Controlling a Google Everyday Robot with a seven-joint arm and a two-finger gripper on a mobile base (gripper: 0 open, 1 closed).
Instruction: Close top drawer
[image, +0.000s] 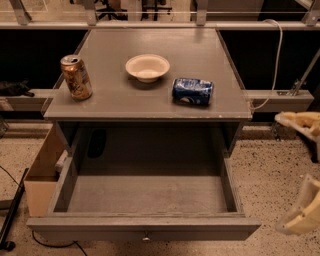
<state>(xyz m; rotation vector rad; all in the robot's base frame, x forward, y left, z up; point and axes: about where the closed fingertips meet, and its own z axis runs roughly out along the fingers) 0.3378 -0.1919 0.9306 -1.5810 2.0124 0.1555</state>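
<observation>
The top drawer is pulled far out of the grey cabinet toward me and its grey inside is empty. Its flat front panel runs along the bottom of the camera view, with a small round metal knob at centre. My gripper is at the right edge, to the right of the drawer's front corner and clear of it. Its two cream fingers stand well apart, with nothing between them. The lower drawers are out of view.
On the cabinet top stand a gold can at left, a white bowl in the middle and a blue can on its side at right. A cardboard box sits left of the drawer. A white cable hangs at right.
</observation>
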